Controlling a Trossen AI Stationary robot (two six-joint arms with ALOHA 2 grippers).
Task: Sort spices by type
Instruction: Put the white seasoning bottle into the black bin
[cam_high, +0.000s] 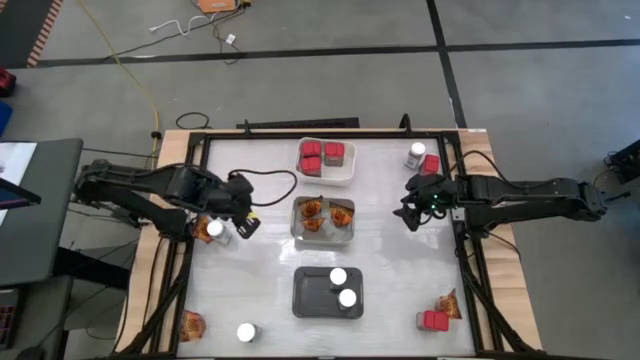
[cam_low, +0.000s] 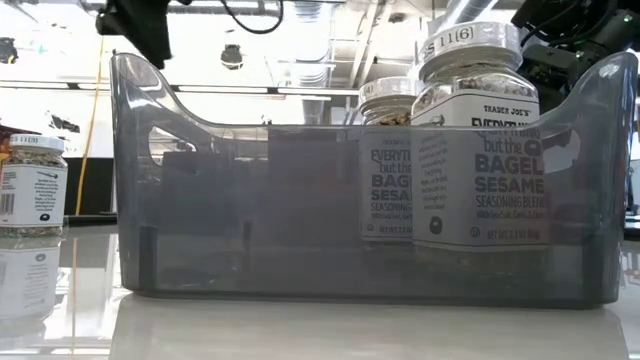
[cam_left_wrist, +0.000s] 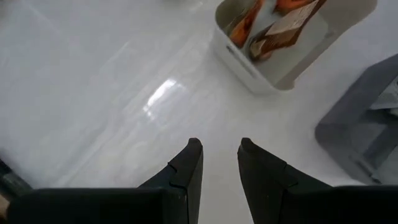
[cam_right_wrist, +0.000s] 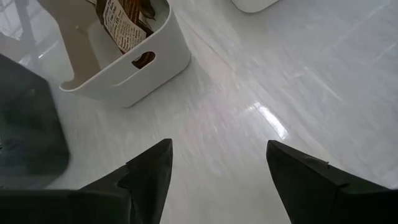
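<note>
Red boxes (cam_high: 324, 156) lie in the white tray (cam_high: 349, 175) at the far middle. Orange-brown packets (cam_high: 322, 213) fill the clear tray (cam_high: 323, 238) at the centre. Two white-lidded jars (cam_high: 342, 287) stand in the dark grey tray (cam_high: 305, 300), also seen in the low view (cam_low: 470, 130). My left gripper (cam_high: 247, 222) (cam_left_wrist: 219, 146) hangs over bare table left of the clear tray, its fingers a little apart with nothing between them. A loose jar (cam_high: 215, 229) stands on the table just beside that arm. My right gripper (cam_high: 410, 215) (cam_right_wrist: 217, 146) waits wide open right of the clear tray.
Loose spices stand near the corners: a jar (cam_high: 415, 153) and a red box (cam_high: 431, 163) far right, a red box (cam_high: 432, 320) and a packet (cam_high: 448, 305) near right, a packet (cam_high: 192, 323) and a jar (cam_high: 246, 332) near left. A black frame (cam_high: 200, 150) rims the table.
</note>
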